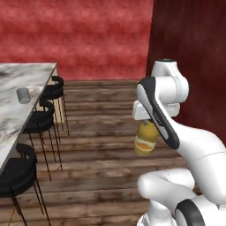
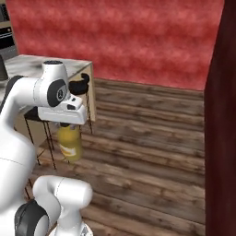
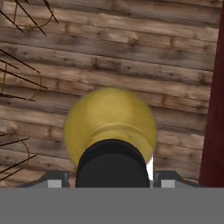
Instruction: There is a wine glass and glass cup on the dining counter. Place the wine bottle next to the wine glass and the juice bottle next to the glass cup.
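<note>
The claw [image 3: 112,177] is clamped round the juice bottle [image 1: 146,140] near its black cap, dangling it over the wooden floor [image 1: 101,145], well away from the worktop [image 1: 13,112] with the glass cup [image 1: 23,95].

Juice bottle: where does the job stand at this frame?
Nothing visibly finished. In hand: the juice bottle hangs upright from the gripper, shut on its neck, above the wooden floor. Left: set it beside the glass cup on the dining counter; the wine half can't be judged.

marble dining counter [image 1: 13,114], glass cup [image 1: 23,95] on it
</note>
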Available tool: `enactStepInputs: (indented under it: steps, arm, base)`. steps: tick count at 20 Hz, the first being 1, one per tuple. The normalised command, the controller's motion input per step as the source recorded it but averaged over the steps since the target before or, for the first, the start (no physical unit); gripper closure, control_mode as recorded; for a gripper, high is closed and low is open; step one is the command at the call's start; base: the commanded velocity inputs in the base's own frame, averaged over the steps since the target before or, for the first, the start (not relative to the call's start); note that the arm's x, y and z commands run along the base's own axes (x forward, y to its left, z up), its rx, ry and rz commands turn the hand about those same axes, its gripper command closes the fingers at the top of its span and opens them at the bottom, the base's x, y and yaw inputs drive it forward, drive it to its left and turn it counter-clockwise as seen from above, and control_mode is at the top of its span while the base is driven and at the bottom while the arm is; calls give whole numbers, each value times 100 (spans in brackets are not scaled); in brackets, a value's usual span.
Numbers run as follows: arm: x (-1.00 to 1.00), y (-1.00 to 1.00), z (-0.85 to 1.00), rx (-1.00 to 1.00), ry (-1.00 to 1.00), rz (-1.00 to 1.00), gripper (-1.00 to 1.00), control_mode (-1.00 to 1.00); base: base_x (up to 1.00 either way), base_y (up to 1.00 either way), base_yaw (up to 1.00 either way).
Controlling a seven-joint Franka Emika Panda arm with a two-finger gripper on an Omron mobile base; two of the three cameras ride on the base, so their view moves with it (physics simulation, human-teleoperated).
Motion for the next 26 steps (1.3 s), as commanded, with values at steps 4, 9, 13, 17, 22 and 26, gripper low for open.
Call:
enactStepInputs:
  steps: [4, 9, 13, 17, 22, 26]
  arm:
    - [0, 0, 0, 0, 0, 0, 100, 100]
    - [0, 0, 0, 0, 0, 0, 100, 100]
    - [0, 0, 0, 0, 0, 0, 100, 100]
    - [0, 0, 0, 0, 0, 0, 100, 100]
    - [0, 0, 0, 0, 0, 0, 100, 100]
    - [0, 0, 0, 0, 0, 0, 100, 100]
  base:
    - [69, -19, 30]
    - [69, -18, 31]
    - [69, -17, 32]
    - [69, -17, 32]
    - [69, -17, 32]
    - [67, -17, 34]
